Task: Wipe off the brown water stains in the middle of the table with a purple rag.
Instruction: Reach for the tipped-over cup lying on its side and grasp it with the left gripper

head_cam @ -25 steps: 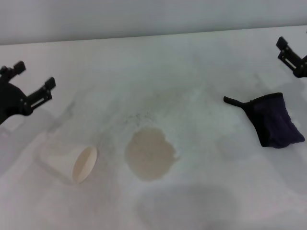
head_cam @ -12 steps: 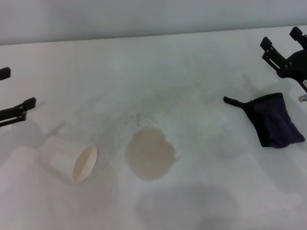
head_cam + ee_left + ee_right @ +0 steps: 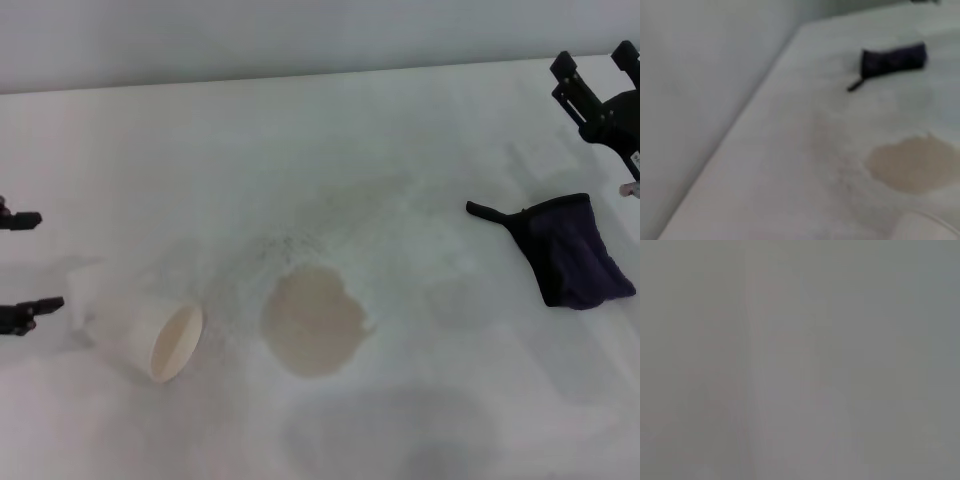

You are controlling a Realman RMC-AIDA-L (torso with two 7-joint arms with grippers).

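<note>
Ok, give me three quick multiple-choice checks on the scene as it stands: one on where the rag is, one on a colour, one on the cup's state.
1. Where does the small dark purple cloth rag lie?
A. On top of the stain
B. To the robot's right of the stain, apart from it
C. Inside the cup

2. What colour is the round liquid stain on the white table?
A. Pale tan
B. Bright red
C. Dark blue

3. How does the white paper cup stand?
A. Upright
B. Upside down
C. On its side, mouth toward the stain

Answers: 1 B, bare table separates rag and stain in the head view. 2 A, the blotch reads pale tan in head and left wrist views. 3 C, its open mouth shows sideways. The left gripper is open at the left edge; the right gripper is open beyond the rag.
</note>
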